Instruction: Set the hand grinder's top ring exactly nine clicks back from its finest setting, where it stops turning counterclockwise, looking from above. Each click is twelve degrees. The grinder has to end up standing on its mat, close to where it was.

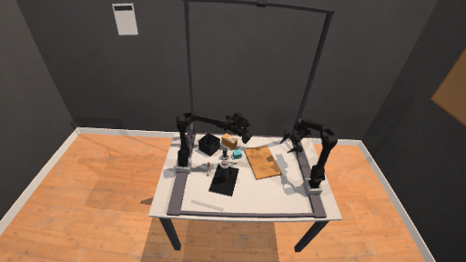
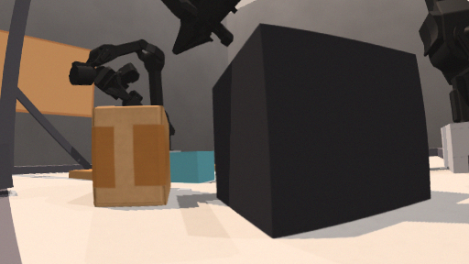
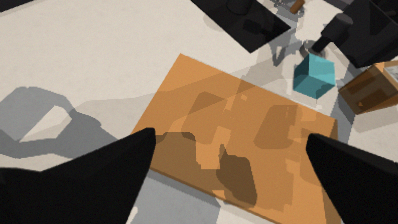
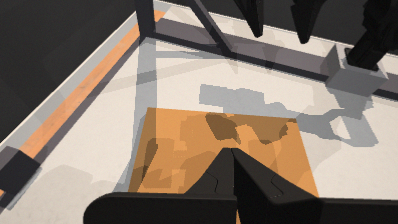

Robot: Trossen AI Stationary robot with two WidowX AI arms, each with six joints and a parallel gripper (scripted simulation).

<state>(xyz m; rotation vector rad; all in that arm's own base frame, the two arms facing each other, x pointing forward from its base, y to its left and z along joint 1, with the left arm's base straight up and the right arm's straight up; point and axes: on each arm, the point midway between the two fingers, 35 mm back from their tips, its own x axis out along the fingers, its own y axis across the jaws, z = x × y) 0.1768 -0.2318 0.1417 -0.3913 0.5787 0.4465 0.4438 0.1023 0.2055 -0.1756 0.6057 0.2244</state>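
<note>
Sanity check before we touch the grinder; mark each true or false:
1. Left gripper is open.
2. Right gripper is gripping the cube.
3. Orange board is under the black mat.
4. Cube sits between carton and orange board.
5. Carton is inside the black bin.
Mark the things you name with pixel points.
1. Left gripper [image 1: 288, 143] [image 3: 231, 135] [image 4: 281, 38] is open. True.
2. Right gripper [image 1: 247, 137] [image 2: 176, 51] [image 4: 230, 149] is gripping the cube [image 1: 237, 154] [image 2: 194, 166] [image 3: 315, 75]. False: it's shut on nothing.
3. Orange board [image 1: 262, 161] [image 2: 80, 174] [image 3: 200, 110] [image 4: 175, 165] is under the black mat [image 1: 223, 188] [image 3: 260, 35]. False: they lie apart.
4. Cube sits between carton [image 1: 229, 142] [image 2: 130, 156] [image 3: 372, 90] and orange board. True.
5. Carton is inside the black bin [image 1: 210, 150] [image 2: 343, 133] [image 3: 367, 35]. False: it stands beside it.
</note>
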